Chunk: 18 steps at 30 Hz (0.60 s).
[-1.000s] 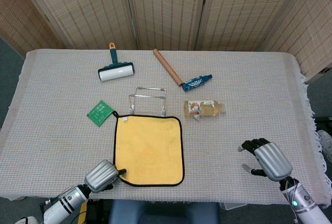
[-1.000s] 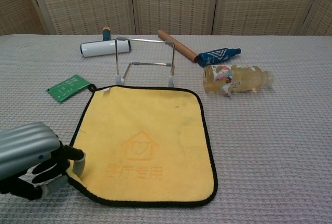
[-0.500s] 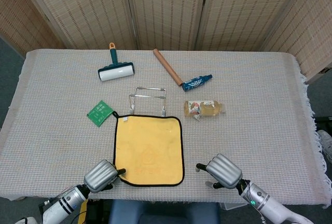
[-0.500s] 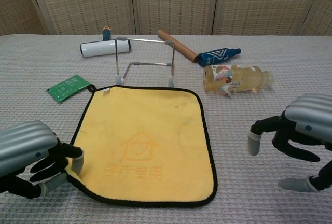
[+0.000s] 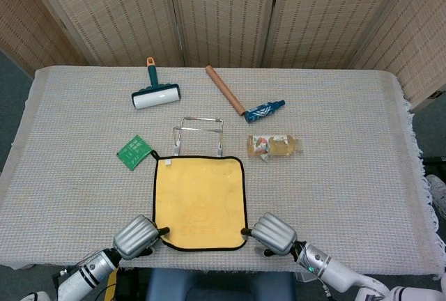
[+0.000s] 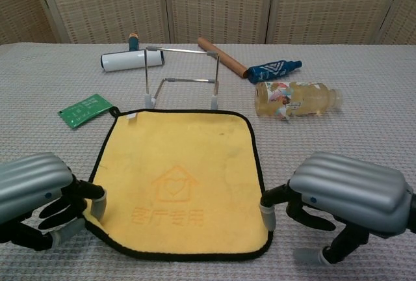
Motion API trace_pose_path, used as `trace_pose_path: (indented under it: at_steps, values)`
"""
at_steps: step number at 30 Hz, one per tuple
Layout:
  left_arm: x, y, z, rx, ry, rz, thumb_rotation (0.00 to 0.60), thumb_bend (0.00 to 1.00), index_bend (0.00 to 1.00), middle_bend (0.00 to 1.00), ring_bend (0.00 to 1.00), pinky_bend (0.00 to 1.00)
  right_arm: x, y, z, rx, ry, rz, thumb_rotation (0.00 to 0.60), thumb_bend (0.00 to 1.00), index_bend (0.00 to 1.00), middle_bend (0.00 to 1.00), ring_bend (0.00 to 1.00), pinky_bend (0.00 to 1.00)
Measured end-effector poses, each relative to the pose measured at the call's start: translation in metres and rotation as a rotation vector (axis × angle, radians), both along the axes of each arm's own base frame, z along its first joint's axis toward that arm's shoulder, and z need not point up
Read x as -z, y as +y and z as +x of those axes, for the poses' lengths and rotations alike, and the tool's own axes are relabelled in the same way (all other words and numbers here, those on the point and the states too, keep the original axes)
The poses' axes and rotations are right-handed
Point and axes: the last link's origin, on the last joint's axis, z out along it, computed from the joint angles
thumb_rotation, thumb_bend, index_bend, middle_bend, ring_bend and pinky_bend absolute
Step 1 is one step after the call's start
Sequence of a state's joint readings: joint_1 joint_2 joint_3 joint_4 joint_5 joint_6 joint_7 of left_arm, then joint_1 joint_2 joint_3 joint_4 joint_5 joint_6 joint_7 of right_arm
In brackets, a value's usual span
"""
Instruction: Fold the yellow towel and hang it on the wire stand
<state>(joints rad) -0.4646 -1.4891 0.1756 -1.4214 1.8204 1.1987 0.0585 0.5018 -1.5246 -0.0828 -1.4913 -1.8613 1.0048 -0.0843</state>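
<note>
The yellow towel (image 6: 179, 180) lies flat, just near the wire stand (image 6: 182, 76). My left hand (image 6: 36, 200) pinches its near left corner; my right hand (image 6: 344, 196), fingers apart and empty, touches the near right corner. If my right takes only the edge binding, the corner may slip and the fold goes crooked.

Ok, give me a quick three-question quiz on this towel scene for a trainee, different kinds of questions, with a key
1. True or false: the towel lies flat and unfolded.
2. Which thing lies nearest the stand? A lint roller B bottle C towel
3. Fill in: the left hand is at the towel's near ____ corner, the right hand at the other.

Key: 1 true. 2 C. 3 left.
</note>
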Motion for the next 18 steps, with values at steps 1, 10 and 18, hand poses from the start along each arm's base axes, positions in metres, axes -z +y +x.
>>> trace_pose_path:
  at_steps: [1,10,18]
  values:
    - [0.000,0.000,0.000,-0.001,-0.002,0.001,0.600,0.58,0.54,0.88,0.79,0.84,0.003,-0.001,0.001,-0.003,0.000,0.001,0.600,0.26,0.44,0.89,1.00,1.00]
    - [-0.001,0.001,-0.001,-0.004,-0.007,-0.002,0.600,0.58,0.54,0.88,0.79,0.84,0.022,-0.008,0.011,-0.029,0.009,0.006,0.600,0.26,0.45,0.89,1.00,1.00]
    - [-0.001,0.000,-0.002,-0.007,-0.011,-0.006,0.600,0.58,0.54,0.88,0.79,0.84,0.030,-0.012,0.014,-0.057,0.015,-0.006,0.600,0.31,0.49,0.89,1.00,1.00]
